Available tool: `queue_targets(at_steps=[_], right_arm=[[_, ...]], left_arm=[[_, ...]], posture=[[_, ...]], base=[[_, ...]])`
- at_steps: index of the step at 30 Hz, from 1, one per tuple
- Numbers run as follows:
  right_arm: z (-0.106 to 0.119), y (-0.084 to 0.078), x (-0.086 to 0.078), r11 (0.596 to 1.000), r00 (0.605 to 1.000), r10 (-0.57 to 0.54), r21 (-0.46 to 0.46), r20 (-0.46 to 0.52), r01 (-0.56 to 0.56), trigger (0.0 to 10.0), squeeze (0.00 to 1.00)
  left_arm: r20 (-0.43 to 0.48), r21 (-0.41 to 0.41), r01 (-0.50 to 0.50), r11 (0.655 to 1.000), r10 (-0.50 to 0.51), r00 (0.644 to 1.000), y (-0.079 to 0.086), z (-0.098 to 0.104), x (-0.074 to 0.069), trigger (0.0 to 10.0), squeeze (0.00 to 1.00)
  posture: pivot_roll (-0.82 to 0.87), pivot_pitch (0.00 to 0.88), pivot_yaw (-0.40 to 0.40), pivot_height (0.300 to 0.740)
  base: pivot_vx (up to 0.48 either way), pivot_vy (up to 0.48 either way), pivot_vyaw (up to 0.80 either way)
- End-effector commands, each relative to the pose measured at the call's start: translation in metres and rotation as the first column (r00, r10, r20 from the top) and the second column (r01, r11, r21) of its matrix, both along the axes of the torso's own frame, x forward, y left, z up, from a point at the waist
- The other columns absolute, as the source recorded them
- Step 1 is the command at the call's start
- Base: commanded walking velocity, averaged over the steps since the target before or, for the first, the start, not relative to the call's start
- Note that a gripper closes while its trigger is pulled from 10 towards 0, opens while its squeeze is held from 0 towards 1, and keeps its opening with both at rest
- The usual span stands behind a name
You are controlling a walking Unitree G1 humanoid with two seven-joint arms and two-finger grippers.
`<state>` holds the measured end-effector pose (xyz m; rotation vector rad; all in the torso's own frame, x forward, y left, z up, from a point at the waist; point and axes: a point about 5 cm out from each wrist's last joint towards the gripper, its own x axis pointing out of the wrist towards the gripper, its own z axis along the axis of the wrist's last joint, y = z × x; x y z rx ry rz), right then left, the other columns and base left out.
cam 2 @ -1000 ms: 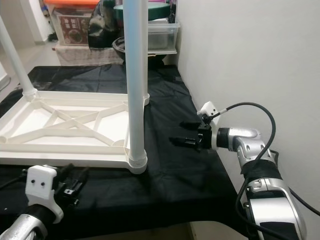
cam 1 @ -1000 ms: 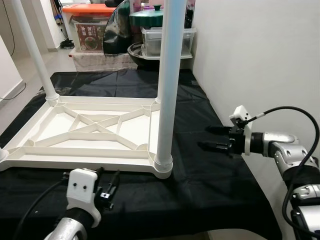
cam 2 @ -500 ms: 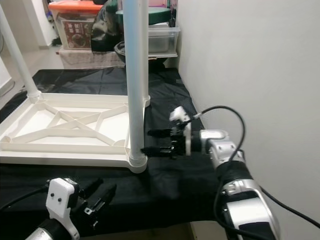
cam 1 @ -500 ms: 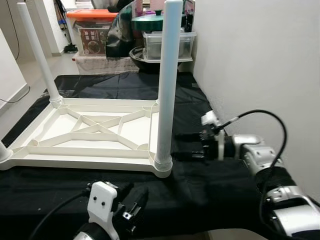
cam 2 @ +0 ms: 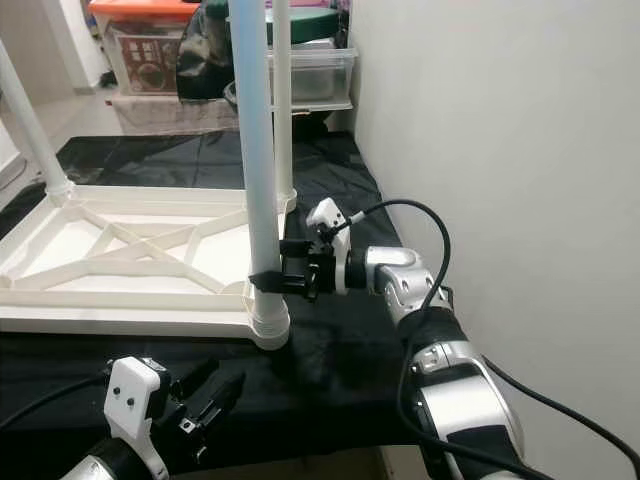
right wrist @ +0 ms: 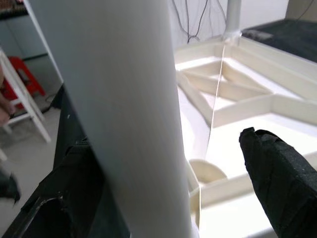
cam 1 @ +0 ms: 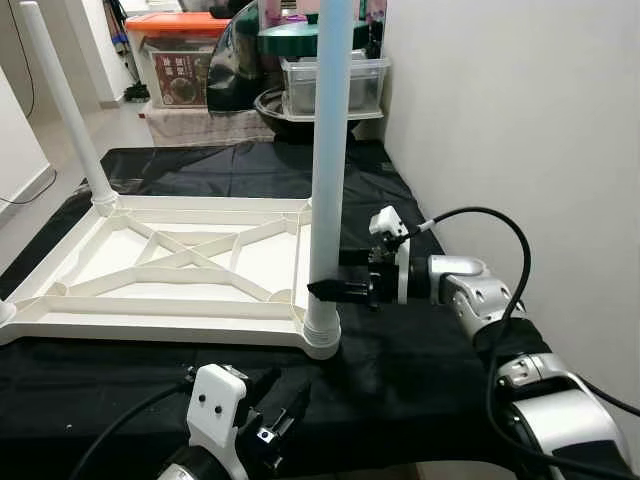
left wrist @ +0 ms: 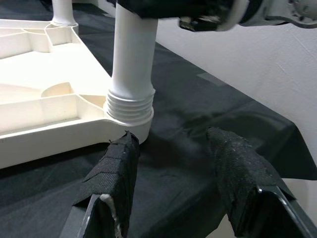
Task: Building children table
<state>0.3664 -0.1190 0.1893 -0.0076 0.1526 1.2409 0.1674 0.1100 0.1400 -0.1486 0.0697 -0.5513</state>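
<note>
An upside-down white plastic children's table top point(cam 1: 150, 265) with moulded cross ribs lies on a black cloth point(cam 1: 420, 360) spread over the work surface, beside a plain white wall point(cam 1: 520, 120). Tall white plastic legs stand up from its corners. The near-right white leg point(cam 1: 328, 170) rises straight from its ribbed threaded collar point(left wrist: 130, 101) at the corner nearest the robot.

The right gripper point(cam 1: 335, 278) reaches in from the wall side at the lower part of that leg, its two black fingers point(right wrist: 280, 171) spread wide, one on either side of the leg; I cannot tell whether they touch it.

The left gripper point(left wrist: 173, 173) hovers low over the cloth just in front of the same corner, fingers parted and holding nothing.

Behind the table top stand an orange-lidded storage box point(cam 1: 180, 60) and a clear plastic bin point(cam 1: 310, 85).
</note>
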Motion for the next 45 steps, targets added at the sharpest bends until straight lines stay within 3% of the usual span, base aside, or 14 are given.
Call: queue_targets(at_steps=[1,25,26,29,30,39,45], right_arm=[[0.007,0.002,0.002,0.999,1.000,-0.010,0.032,0.021,0.010,10.0,0.00],[0.022,0.032,-0.004,0.979,0.992,0.113,0.164,0.051,-0.120,10.0,0.00],[0.022,0.034,-0.004,0.978,0.992,0.119,0.169,0.052,-0.126,3.3,0.00],[0.022,0.035,-0.005,0.977,0.991,0.123,0.172,0.053,-0.130,3.3,0.00],[0.021,0.037,-0.005,0.974,0.990,0.131,0.178,0.049,-0.138,0.0,0.00],[0.015,0.045,-0.010,0.970,0.988,0.153,0.184,0.039,-0.157,0.0,0.00],[0.003,0.042,-0.006,0.990,0.999,0.015,0.141,0.045,-0.022,0.0,0.00]], left_arm=[[0.003,0.026,0.003,1.000,-0.003,1.000,0.000,-0.001,-0.001,10.0,0.00],[0.004,0.052,0.007,0.999,-0.007,1.000,-0.001,-0.003,0.001,10.0,0.00],[0.005,0.052,0.007,0.999,-0.007,1.000,-0.001,-0.003,0.001,10.0,0.00],[0.005,0.051,0.007,0.999,-0.007,1.000,-0.001,-0.003,0.001,10.0,0.00],[0.006,0.051,0.006,0.999,-0.007,1.000,-0.001,-0.003,0.002,10.0,0.00],[0.010,0.057,-0.005,0.998,0.004,1.000,0.001,-0.003,0.002,10.0,0.00],[0.015,0.067,-0.026,0.997,0.025,1.000,0.005,-0.004,0.004,10.0,0.00]], posture=[[0.04,0.016,-0.030,0.740],[0.04,0.015,-0.030,0.740],[0.04,0.015,-0.030,0.740],[0.04,0.014,-0.031,0.740],[0.04,0.014,-0.031,0.740],[0.04,0.015,-0.031,0.740],[0.04,0.012,-0.027,0.740]], base=[[0.000,0.000,0.00],[0.000,0.000,0.00],[0.000,0.000,0.00],[0.000,0.000,0.00],[0.000,0.000,0.00],[0.000,0.000,0.00],[0.000,0.000,0.00]])
